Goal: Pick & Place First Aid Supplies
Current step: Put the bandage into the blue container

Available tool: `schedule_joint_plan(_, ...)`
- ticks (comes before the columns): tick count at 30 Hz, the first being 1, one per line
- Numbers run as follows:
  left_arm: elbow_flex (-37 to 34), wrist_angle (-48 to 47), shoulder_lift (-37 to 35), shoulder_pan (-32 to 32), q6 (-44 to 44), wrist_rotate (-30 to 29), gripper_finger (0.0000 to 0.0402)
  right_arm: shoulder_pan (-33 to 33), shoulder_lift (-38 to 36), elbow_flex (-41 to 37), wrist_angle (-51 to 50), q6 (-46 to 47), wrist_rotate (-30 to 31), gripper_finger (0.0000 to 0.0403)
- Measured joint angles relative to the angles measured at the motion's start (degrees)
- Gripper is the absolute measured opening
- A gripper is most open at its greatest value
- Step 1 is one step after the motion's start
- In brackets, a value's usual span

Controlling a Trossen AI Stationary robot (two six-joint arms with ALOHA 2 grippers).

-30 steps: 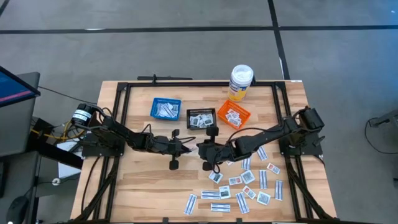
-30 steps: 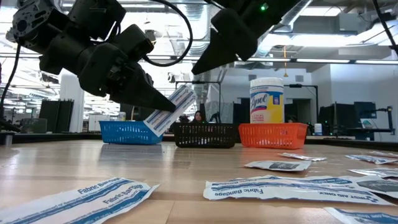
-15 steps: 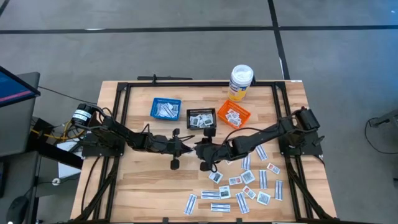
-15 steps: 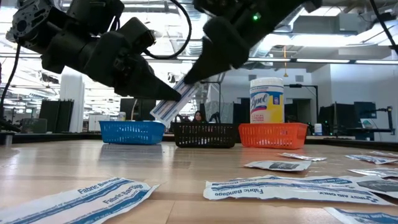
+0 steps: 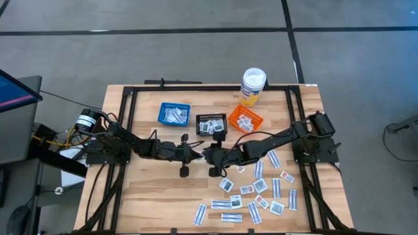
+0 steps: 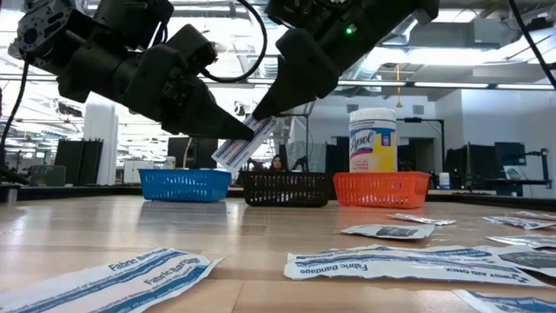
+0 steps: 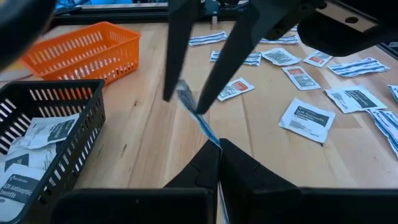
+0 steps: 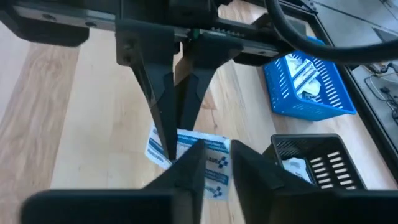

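Observation:
A narrow white bandage packet with blue print (image 6: 245, 144) hangs in the air over the table's middle, in front of the black basket (image 5: 210, 123). My left gripper (image 7: 217, 144) comes from the table's left and is shut on the packet's middle. My right gripper (image 8: 216, 147) reaches in from the right and stands open, one finger (image 7: 176, 56) on each side of the packet's raised free end (image 7: 183, 93). I cannot tell whether those fingers touch it. Several more packets (image 5: 258, 192) lie flat on the table's near right part. My left gripper pinches the packet near its middle between its two fingertips. The fingers come nearly level from the table's left and run along the packet's length. The packet is lifted clear of the table and slants up from the fingertips toward the right gripper.
A blue basket (image 5: 174, 113), the black basket and an orange basket (image 5: 245, 121) stand in a row at the far side, each with packets inside. A white bottle with a yellow label (image 5: 253, 87) stands behind the orange one. Bare wood lies at the near left.
My right gripper has moved down and toward the table's left, from a little above the packet until its fingers flank the packet's free end. The left gripper has kept its hold and tipped the packet slightly upward.

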Motion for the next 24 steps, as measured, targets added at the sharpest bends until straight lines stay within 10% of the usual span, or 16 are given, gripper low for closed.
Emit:
schedule_joint_plan(5,0.0,-0.1,0.0,0.0,0.0,0.0,0.0009,0.0,0.0,0.0,0.6,-2.5,0.0,0.0007)
schedule_joint_plan(24,0.0,-2.2,0.0,0.0,0.0,0.1,0.0006,2.5,-0.1,0.0,-0.3,-7.1,13.2,0.0003)
